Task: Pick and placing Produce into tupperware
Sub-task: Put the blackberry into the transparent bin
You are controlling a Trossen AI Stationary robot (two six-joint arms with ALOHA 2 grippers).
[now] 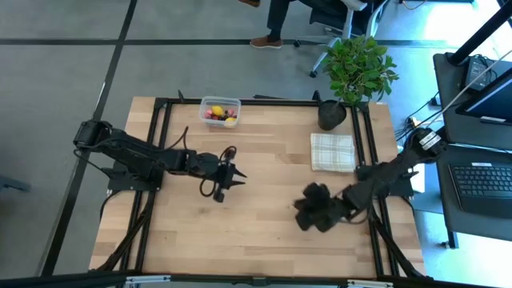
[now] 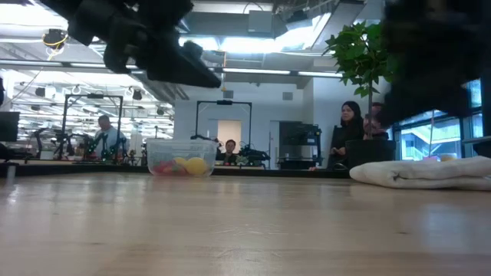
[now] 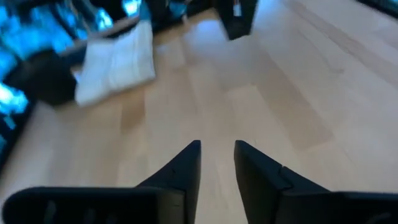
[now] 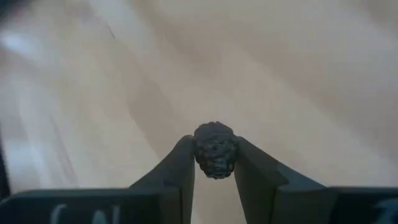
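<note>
Dark berry pinched between right gripper fingertips (off the table).

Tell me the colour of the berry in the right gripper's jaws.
Dark purple-black berry, bumpy-surfaced; the right wrist view shows it best.

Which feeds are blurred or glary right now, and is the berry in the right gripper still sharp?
Right wrist view: the dark berry between the right gripper fingers is sharp, table behind soft. Left wrist view: background smeared, white cloth blurred; left gripper fingers slightly apart, empty. Low view: both arms are dark blurs up close, windows glare; the tupperware reads clearly. High view: even light.
</note>
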